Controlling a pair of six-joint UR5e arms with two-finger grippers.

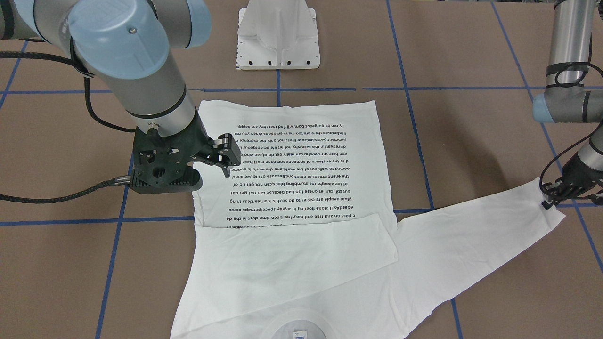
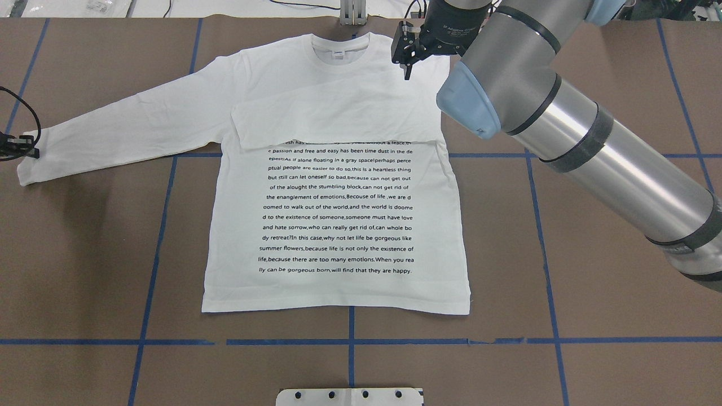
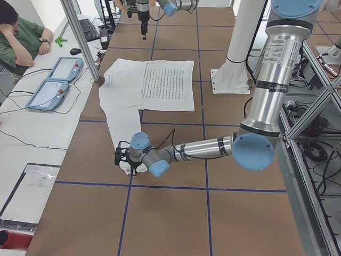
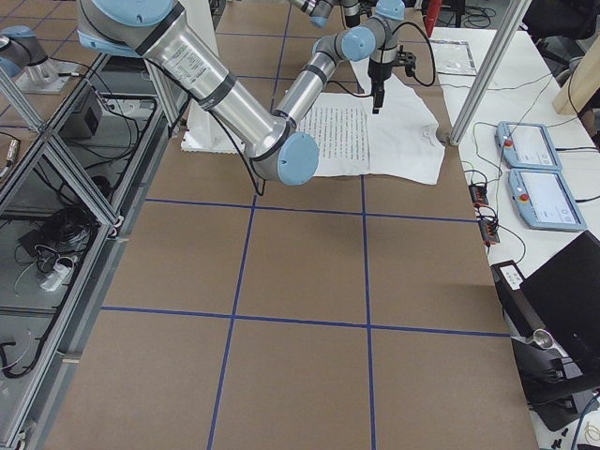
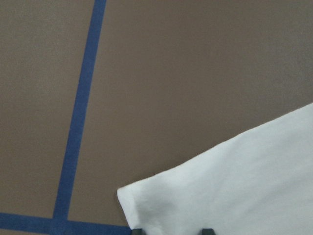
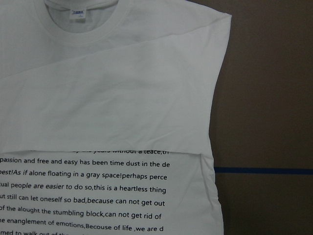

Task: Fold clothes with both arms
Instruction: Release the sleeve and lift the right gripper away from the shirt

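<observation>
The white long-sleeved shirt (image 2: 338,225) lies flat, printed text up, collar at the far side. One sleeve (image 2: 338,118) is folded across the chest. The other sleeve (image 2: 130,127) stretches out straight toward my left. My left gripper (image 2: 22,148) sits low at that sleeve's cuff (image 5: 234,186). Its fingertips (image 5: 138,230) are closing on the cuff. My right gripper (image 2: 407,56) hovers open and empty above the shirt's shoulder beside the collar, and it also shows in the front view (image 1: 229,157).
The white pedestal base (image 1: 278,37) stands at the robot's side of the brown table. Blue tape lines (image 2: 350,341) grid the table. An operator (image 3: 21,37) and two teach pendants (image 3: 53,80) are on a side table past the collar end.
</observation>
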